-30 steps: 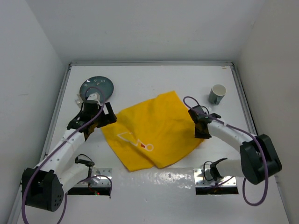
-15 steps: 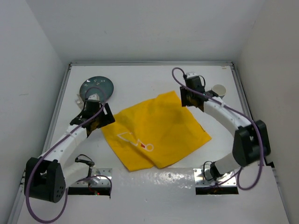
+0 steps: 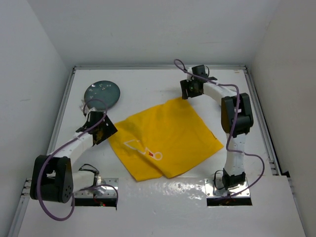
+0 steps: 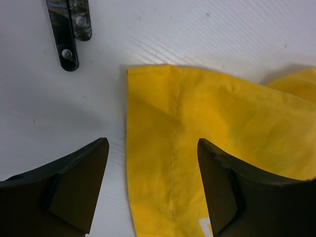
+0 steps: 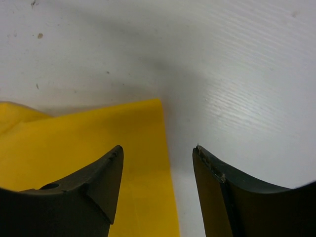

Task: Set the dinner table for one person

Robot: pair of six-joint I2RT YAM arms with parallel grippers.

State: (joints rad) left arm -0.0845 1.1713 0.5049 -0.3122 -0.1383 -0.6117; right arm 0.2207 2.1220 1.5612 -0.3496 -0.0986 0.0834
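Two grippers, both spread open and holding nothing, sit at two corners of a yellow mat [image 3: 170, 136] on the dinner table [image 3: 148, 84]. The table is the white surface under everything, reaching only the near side of the overhead view. The mat lies near its middle, turned like a diamond, so its corners point at the table's edges. Your left gripper [image 3: 100, 129] is at the corner pointing to the left edge. Your right gripper [image 3: 189, 90] is at the corner pointing to the far edge. In the left wrist view that corner lies just ahead of the fingers [image 4: 74, 182], with the mat's hem running back between them. In the right wrist view the other corner likewise lies ahead, between the fingers [image 5: 84, 197]. The mat's near part looks creased and folded over. A dark plate [image 3: 102, 93] sits near the far left corner, closest to your left gripper. Two dark handles [image 4: 71, 29], probably cutlery, lie just beyond that gripper. Likely next: close on each corner, then pull apart along the side the two corners share, to flatten and square the mat.
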